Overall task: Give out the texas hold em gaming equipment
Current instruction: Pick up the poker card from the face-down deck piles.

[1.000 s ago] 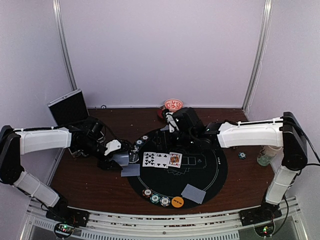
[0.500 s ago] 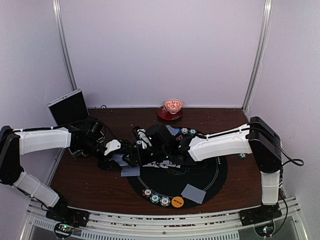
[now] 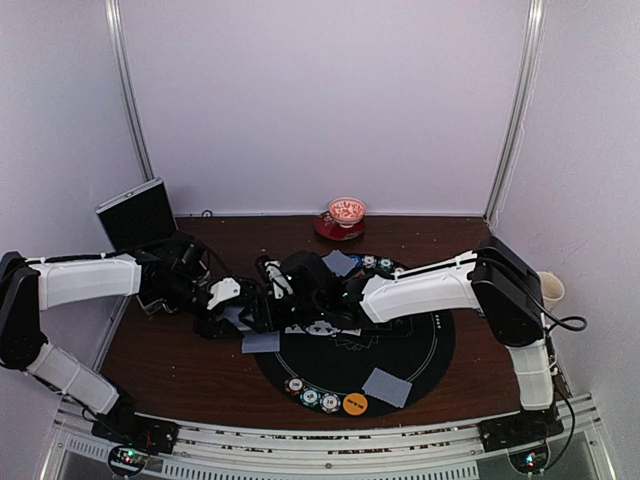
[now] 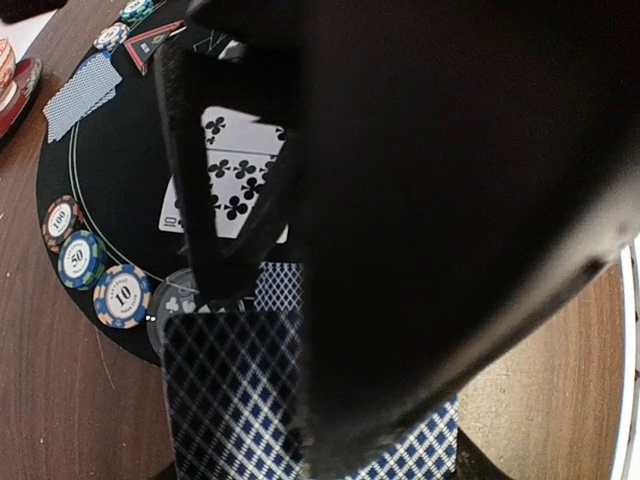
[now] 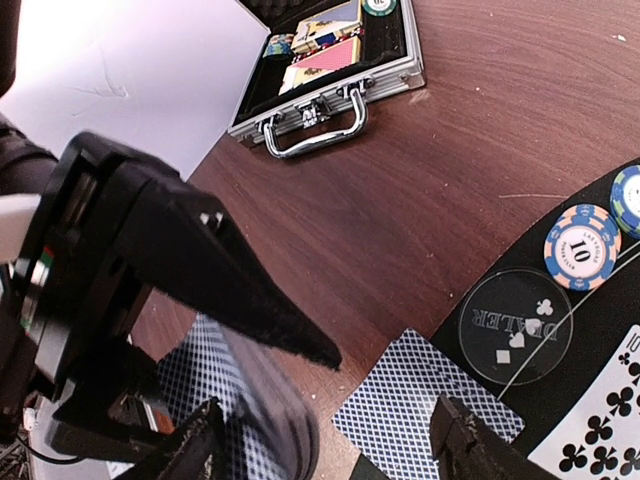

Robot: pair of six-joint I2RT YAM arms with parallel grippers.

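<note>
Cards [image 4: 230, 400] with a blue-and-white lattice back are clamped in the left hand [image 3: 234, 314]; the right hand [image 5: 330, 445] is held open.

Soft, even light fills the overhead view: the pale walls [image 3: 320, 100] are bright, the dark desk [image 3: 170, 365] is dim, and shadows are faint. In the left wrist view a black, unfocused bulk [image 4: 470, 200] blocks the right half. In the right wrist view the desk grain is sharp, while a playing card [image 5: 265, 405] at the near left is smeared.
</note>
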